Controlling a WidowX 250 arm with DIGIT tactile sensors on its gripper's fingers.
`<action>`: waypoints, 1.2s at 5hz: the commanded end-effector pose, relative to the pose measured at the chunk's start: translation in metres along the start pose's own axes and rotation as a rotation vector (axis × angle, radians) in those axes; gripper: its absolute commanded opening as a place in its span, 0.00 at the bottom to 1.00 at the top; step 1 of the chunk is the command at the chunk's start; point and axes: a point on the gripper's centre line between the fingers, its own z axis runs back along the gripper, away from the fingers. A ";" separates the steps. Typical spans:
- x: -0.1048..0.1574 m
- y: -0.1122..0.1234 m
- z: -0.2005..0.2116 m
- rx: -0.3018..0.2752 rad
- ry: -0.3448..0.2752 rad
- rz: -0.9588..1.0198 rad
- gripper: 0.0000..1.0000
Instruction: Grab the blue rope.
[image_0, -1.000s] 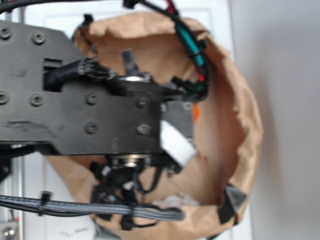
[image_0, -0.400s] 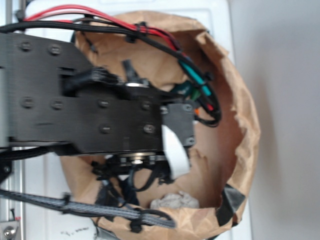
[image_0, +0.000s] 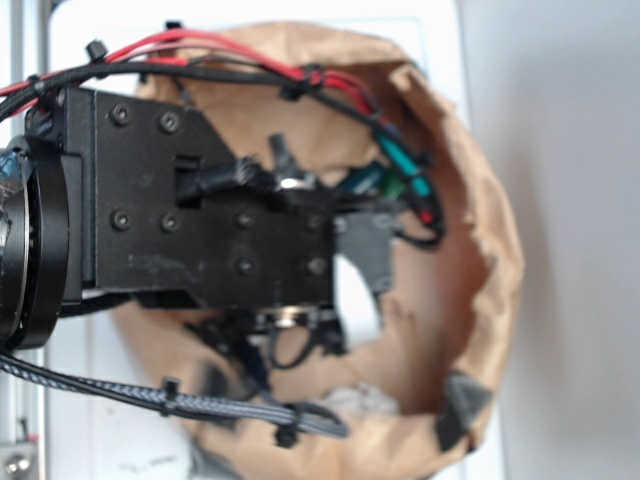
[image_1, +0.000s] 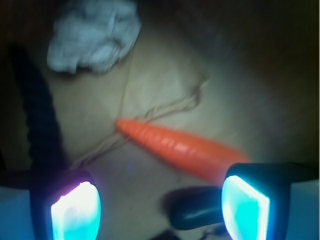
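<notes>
In the wrist view the blue rope (image_1: 37, 115) is a thick dark strand running down the left side, and its lower end passes behind my left fingertip (image_1: 75, 210). My gripper (image_1: 160, 207) is open and empty above the brown paper floor. The rope lies just outside the left finger, not between the jaws. An orange toy carrot (image_1: 180, 147) lies ahead, and a dark green toy cucumber (image_1: 195, 207) lies by the right fingertip (image_1: 246, 205). In the exterior view my gripper (image_0: 362, 275) hangs inside the paper bag (image_0: 490, 270); the rope is hidden there.
A crumpled white cloth (image_1: 95, 32) lies at the far left of the bag floor and also shows in the exterior view (image_0: 355, 400). The bag's torn, upright walls ring the gripper. The arm's black body (image_0: 200, 215) and cables (image_0: 390, 150) cover much of the bag.
The arm's body has shifted right and its round wrist housing has come into view at the left. The cables have swung lower over the bag. The carrot no longer shows in the exterior view.
</notes>
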 end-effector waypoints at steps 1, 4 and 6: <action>-0.005 -0.006 0.012 -0.102 -0.037 -0.133 1.00; 0.010 -0.057 -0.016 -0.138 -0.045 -0.259 1.00; 0.021 -0.065 -0.039 -0.123 -0.063 -0.215 1.00</action>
